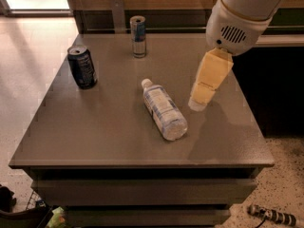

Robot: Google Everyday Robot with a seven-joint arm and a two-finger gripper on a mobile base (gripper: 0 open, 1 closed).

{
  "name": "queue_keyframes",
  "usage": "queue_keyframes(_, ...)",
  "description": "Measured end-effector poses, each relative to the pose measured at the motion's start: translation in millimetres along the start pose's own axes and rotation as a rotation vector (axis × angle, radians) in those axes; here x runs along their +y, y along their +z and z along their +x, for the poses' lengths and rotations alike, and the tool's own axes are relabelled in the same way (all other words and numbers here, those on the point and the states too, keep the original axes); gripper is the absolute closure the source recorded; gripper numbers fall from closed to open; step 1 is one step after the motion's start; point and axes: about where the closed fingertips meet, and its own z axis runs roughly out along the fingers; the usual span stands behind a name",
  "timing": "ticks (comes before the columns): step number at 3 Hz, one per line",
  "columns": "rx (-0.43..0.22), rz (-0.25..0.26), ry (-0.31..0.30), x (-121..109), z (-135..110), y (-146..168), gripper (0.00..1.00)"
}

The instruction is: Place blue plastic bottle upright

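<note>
The blue plastic bottle (163,109) lies on its side near the middle of the grey table (95,132), its white cap pointing to the back left and its base toward the front right. My gripper (198,104) hangs from the white arm at the upper right, its yellowish fingers pointing down over the table just right of the bottle, apart from it and holding nothing.
A dark blue soda can (82,67) stands at the left of the table. A slim silver-and-blue can (138,36) stands at the back. A low wall runs behind the table. A dark gap lies to the right of the table edge.
</note>
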Motion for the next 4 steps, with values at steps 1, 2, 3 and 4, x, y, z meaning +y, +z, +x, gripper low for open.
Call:
queue_keyframes(1, 0.053, 0.001, 0.113, 5, -16, 16, 0.00)
queue_keyframes(2, 0.106, 0.015, 0.298, -11, -10, 41, 0.00)
queue_keyframes(3, 0.088, 0.032, 0.553, -23, -8, 70, 0.00)
queue_keyframes(4, 0.060, 0.031, 0.674, -25, -15, 87, 0.00)
